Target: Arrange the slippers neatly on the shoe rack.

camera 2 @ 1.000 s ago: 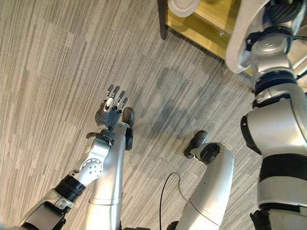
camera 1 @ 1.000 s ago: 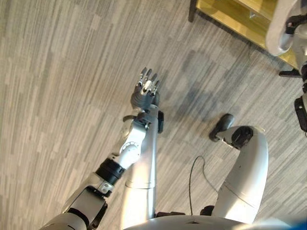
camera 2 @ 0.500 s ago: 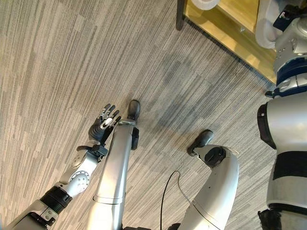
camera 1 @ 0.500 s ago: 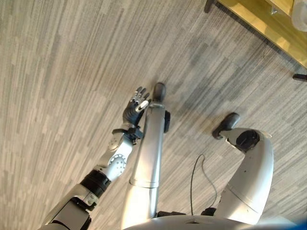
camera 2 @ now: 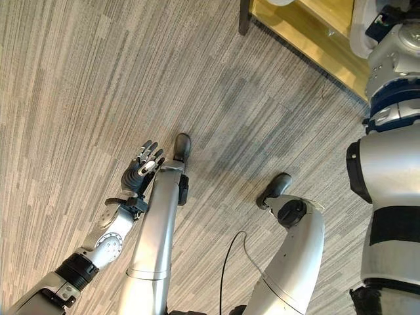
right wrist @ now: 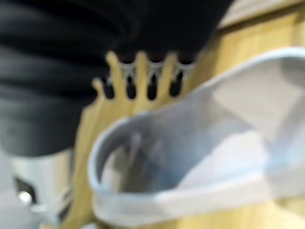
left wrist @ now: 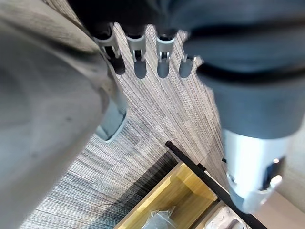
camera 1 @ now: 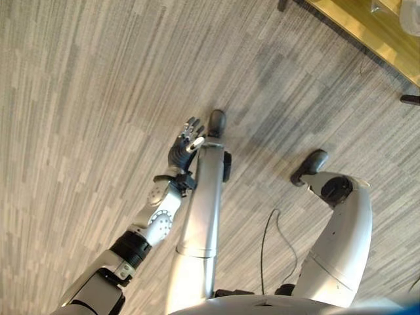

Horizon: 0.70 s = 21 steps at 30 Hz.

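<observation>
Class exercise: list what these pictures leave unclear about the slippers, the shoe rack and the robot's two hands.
- Right hand: right wrist view blurred, so its grip on the white slipper is unreadable.
- Shoe rack: cut off by the eye views' top edge; its shelves stay unseen.
- Slipper count: unknowable, the rack being cropped.
- Left hand: fingers straight, holding nothing.

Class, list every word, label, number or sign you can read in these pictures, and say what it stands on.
None: no readable text appears.
The white slipper shows no print.
The wooden shoe rack shows no label.
The striped floor carries no sign.
The left hand bears no lettering.
</observation>
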Available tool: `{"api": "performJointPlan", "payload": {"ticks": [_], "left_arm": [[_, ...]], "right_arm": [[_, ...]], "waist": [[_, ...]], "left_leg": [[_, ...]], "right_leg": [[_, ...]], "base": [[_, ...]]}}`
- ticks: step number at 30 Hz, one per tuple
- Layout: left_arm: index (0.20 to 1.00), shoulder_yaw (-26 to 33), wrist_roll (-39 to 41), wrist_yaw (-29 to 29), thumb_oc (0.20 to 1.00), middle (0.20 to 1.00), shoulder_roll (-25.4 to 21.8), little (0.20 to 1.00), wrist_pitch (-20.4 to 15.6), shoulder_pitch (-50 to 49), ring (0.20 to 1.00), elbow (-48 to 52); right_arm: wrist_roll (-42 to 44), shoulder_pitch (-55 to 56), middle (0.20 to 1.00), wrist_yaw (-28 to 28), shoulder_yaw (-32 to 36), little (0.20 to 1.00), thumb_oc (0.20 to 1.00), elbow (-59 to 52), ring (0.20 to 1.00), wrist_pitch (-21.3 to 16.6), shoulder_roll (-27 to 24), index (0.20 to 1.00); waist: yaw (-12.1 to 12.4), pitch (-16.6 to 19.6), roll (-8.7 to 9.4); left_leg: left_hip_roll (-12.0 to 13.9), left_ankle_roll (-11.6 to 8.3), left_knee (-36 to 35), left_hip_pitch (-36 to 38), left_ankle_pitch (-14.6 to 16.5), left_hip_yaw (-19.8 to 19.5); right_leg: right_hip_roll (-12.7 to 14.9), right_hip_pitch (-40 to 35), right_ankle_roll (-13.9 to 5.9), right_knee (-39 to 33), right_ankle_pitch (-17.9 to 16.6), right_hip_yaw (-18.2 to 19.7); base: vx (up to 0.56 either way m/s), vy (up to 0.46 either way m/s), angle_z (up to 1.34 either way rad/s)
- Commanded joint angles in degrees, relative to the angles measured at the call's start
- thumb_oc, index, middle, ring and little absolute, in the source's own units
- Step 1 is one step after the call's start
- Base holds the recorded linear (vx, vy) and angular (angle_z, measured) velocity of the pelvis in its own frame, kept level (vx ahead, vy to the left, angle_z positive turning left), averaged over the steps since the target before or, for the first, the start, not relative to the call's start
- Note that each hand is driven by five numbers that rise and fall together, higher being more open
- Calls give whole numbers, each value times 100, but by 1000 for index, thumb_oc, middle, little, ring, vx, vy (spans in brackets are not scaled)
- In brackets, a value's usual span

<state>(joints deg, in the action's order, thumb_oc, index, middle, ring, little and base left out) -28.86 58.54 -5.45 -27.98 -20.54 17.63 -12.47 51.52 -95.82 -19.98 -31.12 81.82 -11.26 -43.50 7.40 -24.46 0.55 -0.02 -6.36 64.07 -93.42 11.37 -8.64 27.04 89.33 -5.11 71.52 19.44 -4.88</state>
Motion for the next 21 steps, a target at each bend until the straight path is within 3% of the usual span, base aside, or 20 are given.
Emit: {"api": "performJointPlan", "payload": {"ticks": [1,5,9,21], "left_arm": [[1000,38,-634,-15,1000,1000,104,1000,-74,-310,1000,231],[1000,24,-826,-9,1000,1000,79,1000,-82,-232,1000,198],[1000,-127,-1550,-146,1000,1000,-61,1000,-66,7,1000,214],[1000,-418,-2020,-284,1000,1000,-139,1000,-57,510,1000,233]], "right_arm": [[-102,398,1000,74,-357,1000,1000,-469,1000,-567,-107,1000],[-206,686,1000,137,-269,1000,1000,-829,1000,-648,-121,1000],[-325,925,1000,117,-69,1000,1000,-933,1000,-669,-130,1000],[-644,912,1000,51,21,1000,1000,-787,1000,-496,544,1000]], "waist": [[-143,269,72],[-248,271,142],[-314,279,125],[-347,207,106]], "left_leg": [[386,-489,-647,346,-258,-713],[403,-497,-696,346,-287,-707],[409,-477,-806,346,-332,-659],[402,-455,-1027,346,-433,-561]], "right_leg": [[-361,62,-567,-513,-354,757],[-394,62,-566,-565,-413,777],[-393,62,-577,-735,-502,779],[-409,62,-606,-1003,-624,815]], "base": [[-38,45,-5],[-46,53,-8],[-64,67,-6],[-34,39,0]]}}
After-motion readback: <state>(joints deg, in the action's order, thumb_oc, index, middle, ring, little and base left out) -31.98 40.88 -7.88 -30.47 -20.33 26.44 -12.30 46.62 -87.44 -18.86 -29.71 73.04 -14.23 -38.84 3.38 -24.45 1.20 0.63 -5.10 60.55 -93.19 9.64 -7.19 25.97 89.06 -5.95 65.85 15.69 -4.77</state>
